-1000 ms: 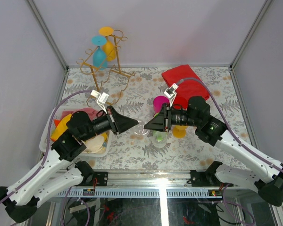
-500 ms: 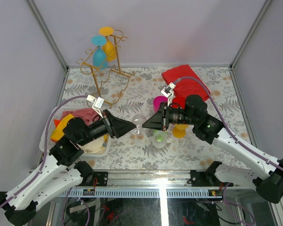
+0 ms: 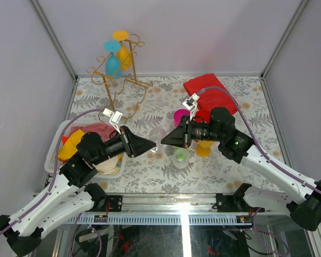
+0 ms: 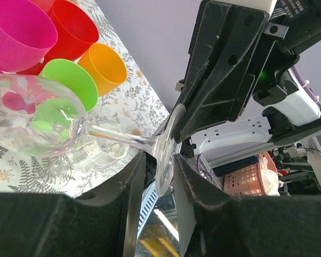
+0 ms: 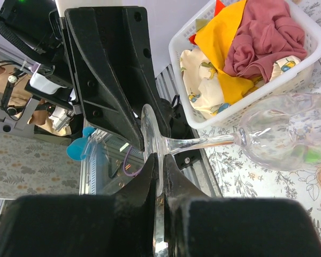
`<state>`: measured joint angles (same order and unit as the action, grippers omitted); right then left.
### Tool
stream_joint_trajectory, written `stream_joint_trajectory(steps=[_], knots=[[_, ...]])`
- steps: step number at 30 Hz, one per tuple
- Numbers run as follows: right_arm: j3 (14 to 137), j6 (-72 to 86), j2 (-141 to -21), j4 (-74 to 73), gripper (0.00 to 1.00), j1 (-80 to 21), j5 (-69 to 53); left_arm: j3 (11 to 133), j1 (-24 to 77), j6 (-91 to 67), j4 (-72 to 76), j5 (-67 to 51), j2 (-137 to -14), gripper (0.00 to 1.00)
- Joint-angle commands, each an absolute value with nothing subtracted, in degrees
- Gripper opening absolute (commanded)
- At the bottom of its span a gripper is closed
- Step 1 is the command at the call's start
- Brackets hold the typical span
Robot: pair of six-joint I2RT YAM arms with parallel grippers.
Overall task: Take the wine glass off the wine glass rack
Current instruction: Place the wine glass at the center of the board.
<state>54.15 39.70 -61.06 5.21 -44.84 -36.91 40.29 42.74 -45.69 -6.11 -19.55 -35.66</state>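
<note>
Top external view first: two arms meet nose to nose over the middle of the table (image 3: 150, 176). One clear glass (image 4: 32, 120) hangs sideways in the air between them. It's well apart from the rack (image 3: 132, 69), which stands at the back left. Two glasses hang upside down on that rack: one blue glass (image 3: 113, 63) and one yellow glass (image 3: 124, 56).

The right gripper (image 3: 164, 140) is clamped tight on the rim of the clear glass's foot. In the right wrist view both fingers press on the thin disc, seen edge-on, and the stem runs off to the bowl on the right. The left gripper (image 3: 153, 144) comes at the same foot from the opposite side with its fingers parted, one on each side of the rim. The left wrist view shows a gap there, so it's straddling the foot, not pinching it.

Four cups sit bunched together on the table right of centre: a pink cup (image 4: 16, 32), a red cup (image 4: 72, 27), an orange cup (image 4: 104, 64) and a green cup (image 4: 69, 80).

There's one white basket (image 5: 203, 119) at the near left with a heap of cloths in it. One red cloth (image 3: 214, 93) lies at the back right.
</note>
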Motion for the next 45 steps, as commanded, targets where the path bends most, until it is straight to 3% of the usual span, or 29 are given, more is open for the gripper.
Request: stream_joint_trajectory(steps=[1, 5, 9, 13, 17, 20, 25, 32, 45], knots=[[57.66, 37.62, -59.22, 10.18, 0.00, -44.78, -35.79, 39.85, 43.16, -45.97, -3.69, -21.11, -35.34, 0.26], [57.73, 37.69, -58.98, 10.79, 0.00, -44.80, -36.37, 39.95, 43.23, -45.97, -3.69, -20.80, -35.52, 0.26], [57.55, 38.04, -58.83, 11.69, 0.00, -44.82, -37.47, 39.79, 43.22, -46.34, -1.57, -21.52, -36.56, 0.16], [57.31, 38.22, -58.40, 12.49, 0.00, -44.82, -37.79, 39.37, 43.36, -46.52, 0.04, -22.58, -37.67, 0.14], [57.35, 38.23, -57.96, 12.46, 0.01, -44.82, -37.88, 39.29, 43.50, -45.64, 0.26, -23.39, -37.88, 0.00], [57.58, 36.44, -56.95, 10.54, 0.12, -44.82, -36.78, 39.44, 43.51, -43.76, 0.30, -24.70, -37.51, 0.00], [60.30, 28.71, -54.38, -1.24, 0.48, -44.80, -26.53, 38.77, 43.62, -36.19, 0.65, -25.80, -33.74, 0.00], [65.10, 25.10, -54.84, -15.60, 0.71, -44.66, -9.40, 34.94, 43.59, -25.95, 5.68, -29.80, -25.19, 0.00], [64.06, 35.17, -59.50, -6.97, 0.78, -32.31, -37.45, 29.28, 43.64, -20.20, 11.84, -43.85, -19.19, 0.00]])
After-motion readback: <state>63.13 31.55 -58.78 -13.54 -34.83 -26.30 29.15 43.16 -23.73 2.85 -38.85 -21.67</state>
